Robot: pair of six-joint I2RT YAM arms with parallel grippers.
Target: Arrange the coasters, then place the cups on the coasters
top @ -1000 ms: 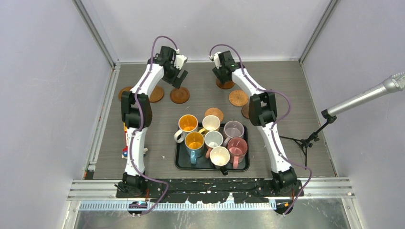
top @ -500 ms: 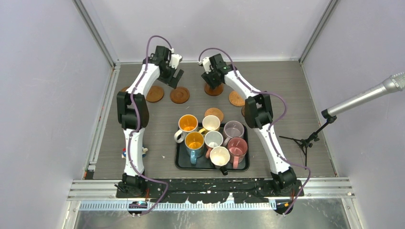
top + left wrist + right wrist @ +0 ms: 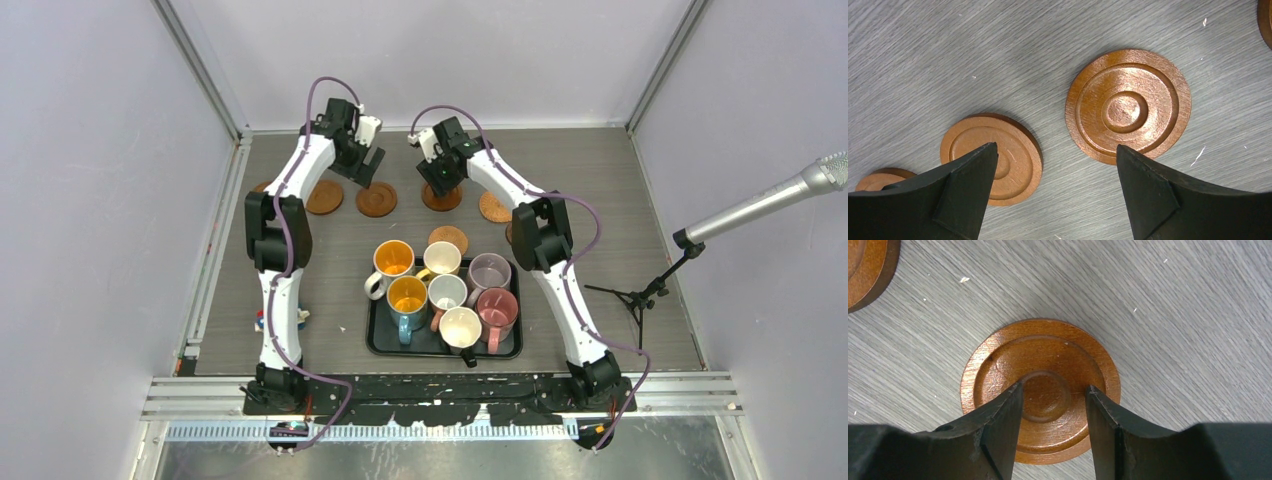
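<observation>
— Two grippers to check. How do the left gripper's fingers stand?

— Spread wide, gripping nothing. They hang over the grey table. A ringed coaster lies flat below, its near edge hidden behind one fingertip. A second coaster is partly hidden behind the other.

— And the right gripper?

— Narrower, roughly half spread. Its fingers come down on either side of the raised hub of a dark brown coaster. One tip looks to be against the hub and the other stands just apart. Whether they press on the disc, I cannot tell.

— The arms?

— From above, the left arm stretches to the far left of the table with its wrist bent downward. The right arm reaches far and leans inward toward the middle, its gripper slanting down onto its coaster.

— The cups?

— Seven mugs crowd together on the black tray near the arm bases, not yet on coasters.
</observation>
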